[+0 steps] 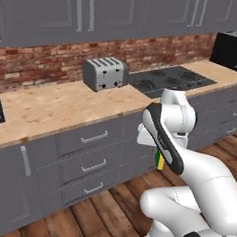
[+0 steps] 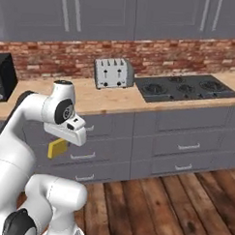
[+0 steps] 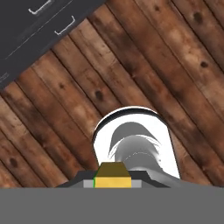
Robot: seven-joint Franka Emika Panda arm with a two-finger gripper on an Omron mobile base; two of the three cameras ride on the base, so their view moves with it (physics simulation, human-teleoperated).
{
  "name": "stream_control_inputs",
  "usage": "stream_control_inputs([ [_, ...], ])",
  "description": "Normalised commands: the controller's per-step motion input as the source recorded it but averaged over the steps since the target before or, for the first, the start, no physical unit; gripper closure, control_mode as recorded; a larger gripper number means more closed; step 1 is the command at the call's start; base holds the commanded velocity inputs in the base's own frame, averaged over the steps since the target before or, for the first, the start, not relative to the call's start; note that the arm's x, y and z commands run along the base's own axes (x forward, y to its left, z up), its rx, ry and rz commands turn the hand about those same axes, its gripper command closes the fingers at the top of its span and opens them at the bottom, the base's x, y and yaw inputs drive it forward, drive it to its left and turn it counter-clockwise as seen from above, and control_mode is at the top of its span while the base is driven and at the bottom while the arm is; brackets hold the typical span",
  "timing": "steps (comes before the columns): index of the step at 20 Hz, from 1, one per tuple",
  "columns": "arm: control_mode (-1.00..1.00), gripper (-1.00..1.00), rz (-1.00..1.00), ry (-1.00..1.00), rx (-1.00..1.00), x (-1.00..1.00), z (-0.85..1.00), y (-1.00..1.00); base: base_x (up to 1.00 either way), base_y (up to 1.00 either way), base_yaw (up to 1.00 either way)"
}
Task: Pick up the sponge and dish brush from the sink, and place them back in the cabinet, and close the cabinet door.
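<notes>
Holding one sponge (image 2: 57, 148) clamped in our gripper (image 3: 113, 180), we hang over open wooden floor (image 3: 131, 74), beside the drawer fronts (image 2: 84, 156), below the countertop edge (image 1: 65, 124); one toaster (image 1: 105, 73) above.

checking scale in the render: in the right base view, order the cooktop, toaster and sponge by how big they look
1. cooktop, widest by far
2. toaster
3. sponge, smallest as seen, though it sits in the gripper, nearer the camera, and is partly hidden by the hand
</notes>
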Motion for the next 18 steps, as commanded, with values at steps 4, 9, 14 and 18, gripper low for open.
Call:
stream_control_inputs([
  [4, 1.00, 1.00, 0.00, 0.00, 0.00, 0.00, 0.00, 0.00, 0.35, 0.16, 0.45],
  [9, 1.00, 1.00, 0.00, 0.00, 0.00, 0.00, 0.00, 0.00, 0.36, 0.16, 0.43],
  [14, 1.00, 1.00, 0.00, 0.00, 0.00, 0.00, 0.00, 0.00, 0.36, 0.19, 0.34],
  [18, 1.00, 1.00, 0.00, 0.00, 0.00, 0.00, 0.00, 0.00, 0.21, 0.14, 0.06],
])
